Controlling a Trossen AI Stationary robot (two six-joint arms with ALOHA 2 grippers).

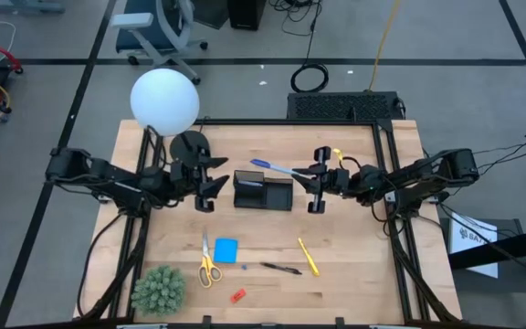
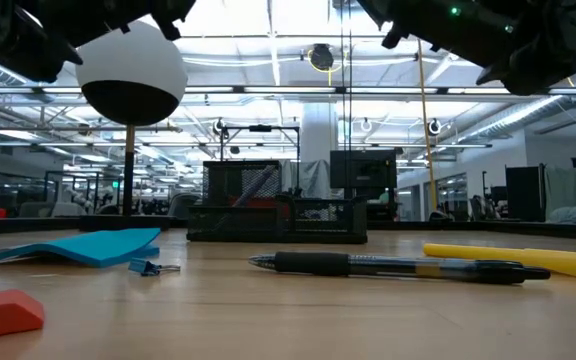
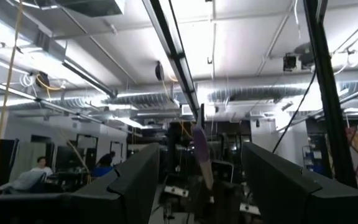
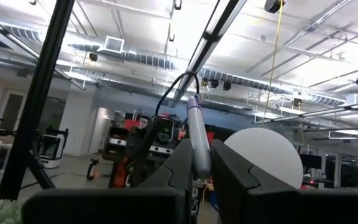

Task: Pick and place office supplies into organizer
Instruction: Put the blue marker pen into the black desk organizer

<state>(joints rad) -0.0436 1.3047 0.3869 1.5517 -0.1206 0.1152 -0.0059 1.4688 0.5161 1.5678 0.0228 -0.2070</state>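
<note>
right gripper [image 1: 315, 180] pinching one bluish pen [image 1: 273, 168], just right of organizer [image 1: 262, 191] | left gripper [image 1: 210, 176] spread, empty, left of organizer | on table: 2 pens – yellow [image 1: 309, 257], black [image 1: 281, 269]; 1 scissors [image 1: 207, 264]; 1 blue pad [image 1: 226, 250]; 1 red piece [image 1: 237, 295]

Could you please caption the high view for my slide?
Right gripper holds a bluish-purple pen over the black rectangular organizer; left gripper waits open.

Bright overhead strip lights, ceiling glare
</note>
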